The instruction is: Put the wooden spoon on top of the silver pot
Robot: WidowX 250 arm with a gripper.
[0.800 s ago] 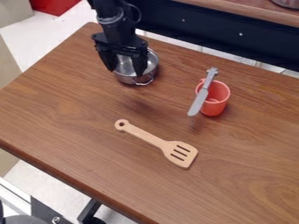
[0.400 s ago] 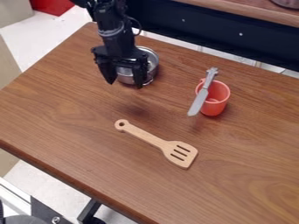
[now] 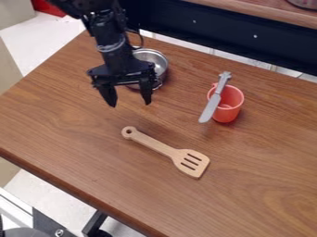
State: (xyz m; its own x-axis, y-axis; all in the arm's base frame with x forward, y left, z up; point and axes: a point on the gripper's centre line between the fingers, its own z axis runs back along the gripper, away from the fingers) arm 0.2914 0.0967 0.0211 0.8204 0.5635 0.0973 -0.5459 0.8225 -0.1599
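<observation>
Your gripper point(image 3: 129, 102) hangs with fingers spread, nothing between them. Wooden spoon point(image 3: 166, 150): likely light, stiff; pinch mid-handle, across its width.

So the black gripper point(image 3: 129, 104) is hanging over the wooden table point(image 3: 68, 120) with its fingers spread wide — nothing between them. The silver pot point(image 3: 153, 57) is kinda tucked behind it, partly blocked from sight. The wooden spoon point(image 3: 162, 148), more of a slotted spatula really, lies flat nearer the camera. Off to the side there's a red cup point(image 3: 231, 109) — and a grey knife point(image 3: 213, 102) lying across its rim.
</observation>
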